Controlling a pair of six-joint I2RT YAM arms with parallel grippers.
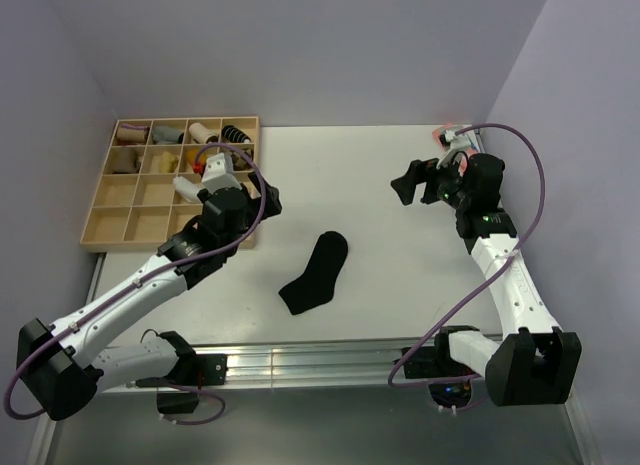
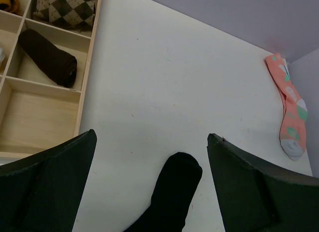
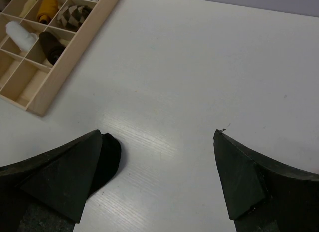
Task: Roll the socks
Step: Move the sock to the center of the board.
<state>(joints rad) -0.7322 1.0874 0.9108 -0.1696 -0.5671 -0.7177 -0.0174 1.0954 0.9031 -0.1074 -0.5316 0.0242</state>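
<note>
— Since the black sock (image 1: 316, 273) lies flat and L-shaped mid-table, between my two arms and touched by neither, I'd begin at its rounded end, which shows just below my left pincer (image 2: 152, 137). That one is wide open and empty.

— And your right?

— My right pincer (image 3: 157, 134) is also spread wide and holds nothing. It hangs over the far right of the table (image 1: 400, 275), and the sock barely peeks past one finger. I reckon one pincer should pin the sock while the other tucks the end over and rolls it. The turns need to be tight, or the knit may spring loose.

— What's the surface like?

— White, smooth and a little glossy, so I expect the fabric to slide unless it's pressed down. A wooden divided tray (image 1: 92, 200) sits at the far left with rolled socks in several compartments. A coral-pink spotted sock (image 2: 289, 112) lies at the far right corner, well apart from the black one. Pale lilac walls close in behind and at both sides.
</note>
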